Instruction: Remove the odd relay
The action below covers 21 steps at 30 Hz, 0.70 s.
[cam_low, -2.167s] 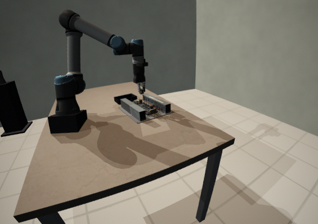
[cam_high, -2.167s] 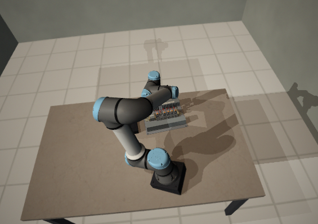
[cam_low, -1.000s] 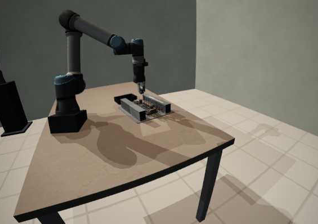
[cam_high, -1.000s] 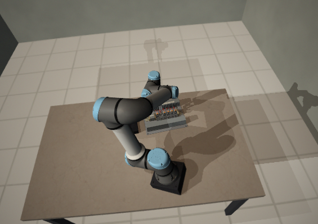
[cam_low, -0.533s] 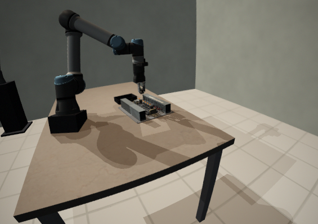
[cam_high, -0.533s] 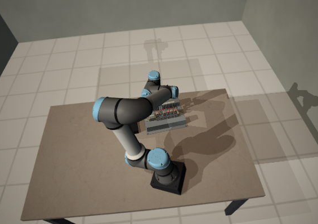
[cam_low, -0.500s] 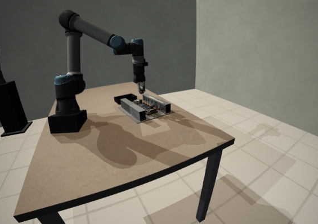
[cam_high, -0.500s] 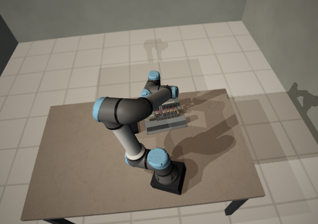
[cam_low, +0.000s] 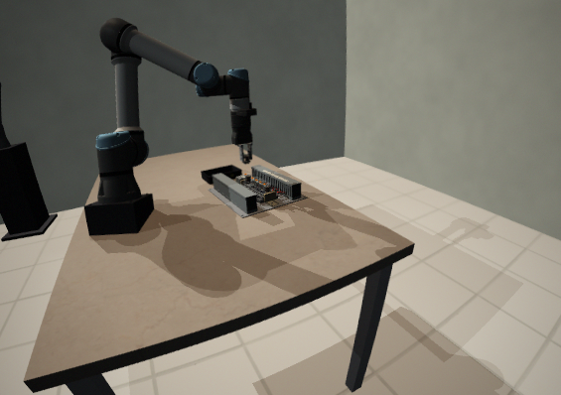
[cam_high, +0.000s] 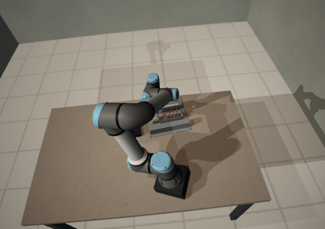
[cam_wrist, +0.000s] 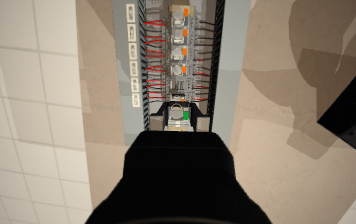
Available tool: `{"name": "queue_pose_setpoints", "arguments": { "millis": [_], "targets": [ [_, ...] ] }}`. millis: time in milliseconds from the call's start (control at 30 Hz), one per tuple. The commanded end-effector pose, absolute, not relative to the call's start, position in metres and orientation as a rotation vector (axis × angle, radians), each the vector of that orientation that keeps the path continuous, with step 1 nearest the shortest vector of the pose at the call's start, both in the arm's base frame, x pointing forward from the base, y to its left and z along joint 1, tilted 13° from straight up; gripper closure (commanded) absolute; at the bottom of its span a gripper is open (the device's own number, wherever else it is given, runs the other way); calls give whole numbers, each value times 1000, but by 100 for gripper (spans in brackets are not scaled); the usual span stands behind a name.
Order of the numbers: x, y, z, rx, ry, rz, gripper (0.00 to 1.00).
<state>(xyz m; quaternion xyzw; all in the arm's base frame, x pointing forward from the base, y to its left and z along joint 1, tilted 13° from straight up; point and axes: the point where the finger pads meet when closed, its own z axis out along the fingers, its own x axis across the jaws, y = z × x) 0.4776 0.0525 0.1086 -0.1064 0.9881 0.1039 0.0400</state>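
Note:
My gripper [cam_low: 246,160] [cam_wrist: 179,109] is shut on the relay with the green button [cam_wrist: 185,115] and holds it above the relay panel. The grey relay panel [cam_high: 170,129] [cam_low: 234,194] [cam_wrist: 232,50] looks flat on the table. In the wrist view, relays with orange buttons stand in a row on it, one [cam_wrist: 179,52] near the middle. An empty socket [cam_wrist: 178,85] shows in that row, and one more orange button [cam_wrist: 182,100] shows just ahead of the fingertips. The black parts tray [cam_high: 137,132] [cam_low: 207,177] lies beside the panel, partly hidden by the arm in the top view.
Tall grey wiring ducts run along both long sides of the panel, with red and black wires between them and the relays. The far table edge is close behind the panel. The arm's black base block [cam_high: 170,191] [cam_low: 118,215] stands on the table.

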Motion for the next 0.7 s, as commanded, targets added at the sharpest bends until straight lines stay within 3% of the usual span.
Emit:
{"name": "queue_pose_setpoints", "arguments": {
  "millis": [0,667],
  "targets": [
    [470,76,114,-323,3026,319,100],
    [436,174,135,-323,3026,319,100]
  ]
}}
